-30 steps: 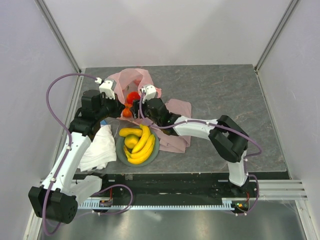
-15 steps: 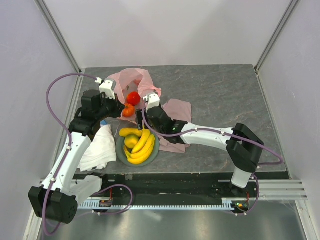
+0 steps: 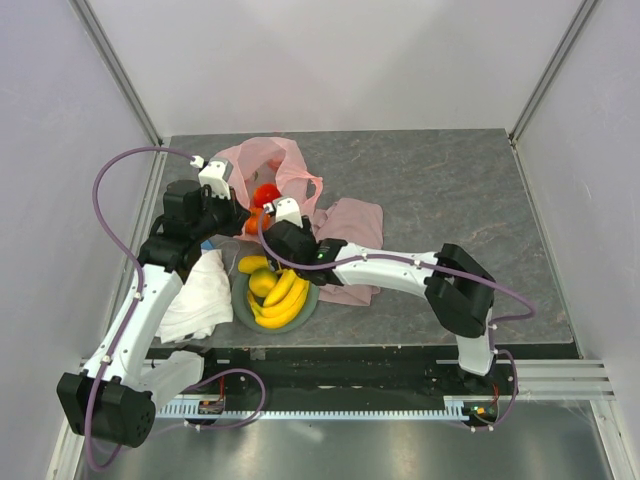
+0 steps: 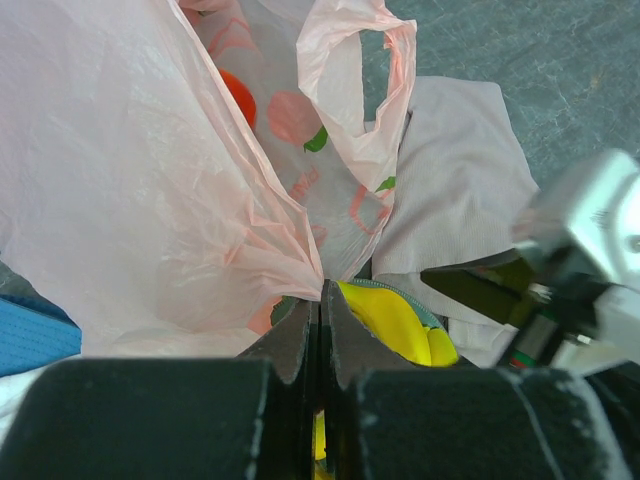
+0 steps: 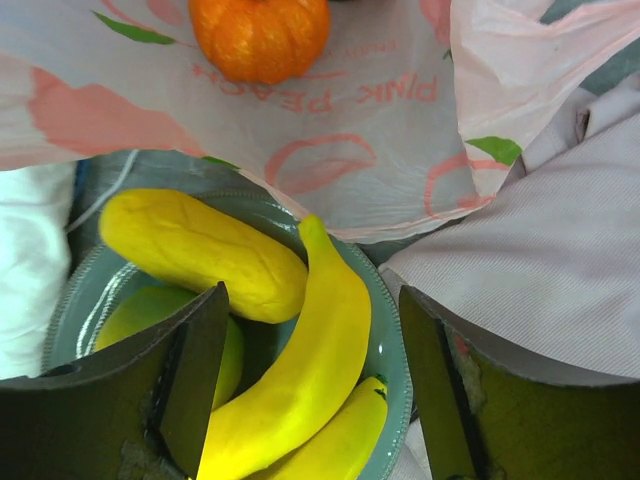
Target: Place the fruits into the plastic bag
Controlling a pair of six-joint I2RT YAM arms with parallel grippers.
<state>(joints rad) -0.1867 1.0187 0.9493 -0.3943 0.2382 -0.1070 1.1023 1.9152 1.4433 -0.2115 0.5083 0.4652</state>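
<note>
While the dark tabletop (image 3: 450,180) lies bare across its whole right half, everything crowds the left side, with little open room there. The plastic bag (image 3: 268,162) spreads at the far left with its mouth turned toward the near side, and one handle loop stands free in the left wrist view. A dusty-pink cloth (image 3: 352,222) lies to its right, partly under the right arm (image 3: 400,265). A white cloth (image 3: 195,295) lies at the near left, its edge under the left arm (image 3: 150,290). Between the cloths, close to the tabletop's near edge, sits the grey-green plate (image 3: 238,308), the bag's film overlapping its far rim. The bananas (image 3: 287,292) fill the plate's right side and the yellow oblong fruit (image 3: 254,264) lies across its far side. The green-yellow fruit (image 3: 262,284) is wedged between them, half hidden behind a finger in the right wrist view. The red fruit (image 3: 265,193) sits in the bag's mouth. The tangerine (image 5: 260,35) rests on the printed film just beyond the plate, cut off by the top edge of the right wrist view. The left tool (image 4: 321,300) is pinched tight on a fold of the bag's near edge. The right tool (image 5: 310,300) hangs over the plate, jaws spread wide and holding nothing, with one banana and the oblong fruit's end between them.
</note>
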